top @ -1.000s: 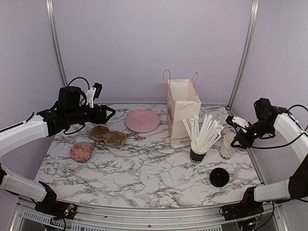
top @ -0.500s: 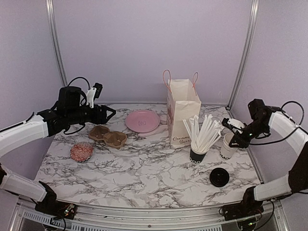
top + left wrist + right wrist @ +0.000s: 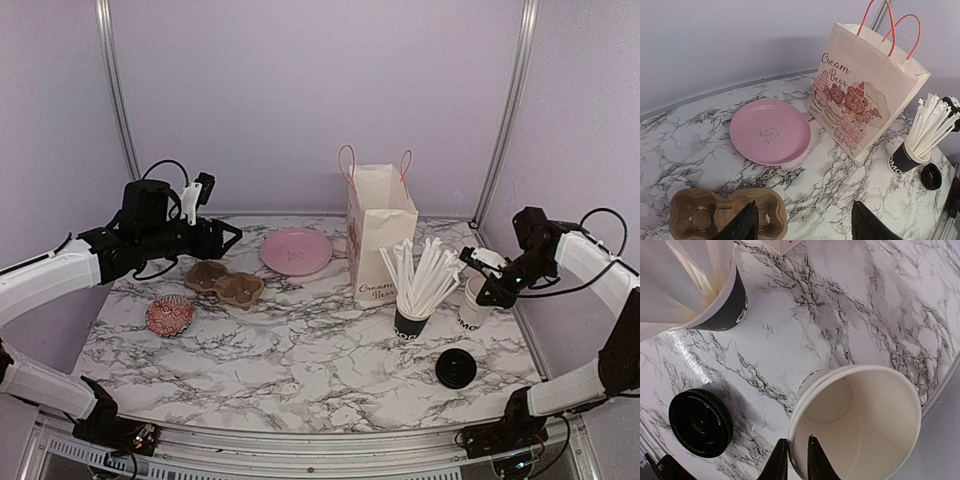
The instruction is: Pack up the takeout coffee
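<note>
Right wrist shows right tool [image 3: 796, 441] pinching rim of the lidless cup [image 3: 875, 405] (top external cannot); left tool [image 3: 805, 206] gapes empty.

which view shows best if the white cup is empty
right wrist: it looks down into the cup, open and empty, the right gripper straddling its rim. top external shows only its side, partly behind that gripper. in left wrist it can't be made out.
</note>
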You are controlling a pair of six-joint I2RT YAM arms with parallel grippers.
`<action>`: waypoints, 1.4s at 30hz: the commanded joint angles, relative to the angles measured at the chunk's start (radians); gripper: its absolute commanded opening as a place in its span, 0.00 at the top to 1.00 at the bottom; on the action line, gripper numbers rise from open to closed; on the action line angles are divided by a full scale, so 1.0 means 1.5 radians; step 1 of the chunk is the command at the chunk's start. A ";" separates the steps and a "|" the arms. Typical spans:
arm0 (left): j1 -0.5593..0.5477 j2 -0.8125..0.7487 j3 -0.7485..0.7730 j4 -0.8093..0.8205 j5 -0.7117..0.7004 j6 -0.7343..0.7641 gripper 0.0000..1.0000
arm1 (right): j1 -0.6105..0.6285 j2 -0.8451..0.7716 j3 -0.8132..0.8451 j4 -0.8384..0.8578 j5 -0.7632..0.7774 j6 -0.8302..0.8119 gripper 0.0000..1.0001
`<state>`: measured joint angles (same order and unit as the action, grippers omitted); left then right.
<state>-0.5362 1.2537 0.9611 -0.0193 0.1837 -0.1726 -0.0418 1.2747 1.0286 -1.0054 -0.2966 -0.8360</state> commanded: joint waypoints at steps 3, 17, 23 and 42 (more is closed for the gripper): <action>-0.005 0.001 -0.004 0.014 0.005 0.009 0.36 | 0.007 0.005 0.005 0.012 0.021 0.012 0.88; -0.010 0.000 -0.005 0.014 0.005 0.012 0.35 | -0.011 0.003 0.114 -0.059 -0.014 0.016 1.00; -0.011 0.003 -0.005 0.014 0.005 0.014 0.35 | -0.004 -0.004 0.162 -0.077 0.003 0.028 1.00; -0.016 0.015 0.000 0.014 0.009 0.017 0.34 | -0.062 0.081 0.221 -0.133 -0.045 0.016 1.00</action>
<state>-0.5545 1.2648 0.9611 -0.0193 0.1841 -0.1642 -0.0982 1.4033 1.2697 -1.1770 -0.2012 -0.8219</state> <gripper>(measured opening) 0.660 0.009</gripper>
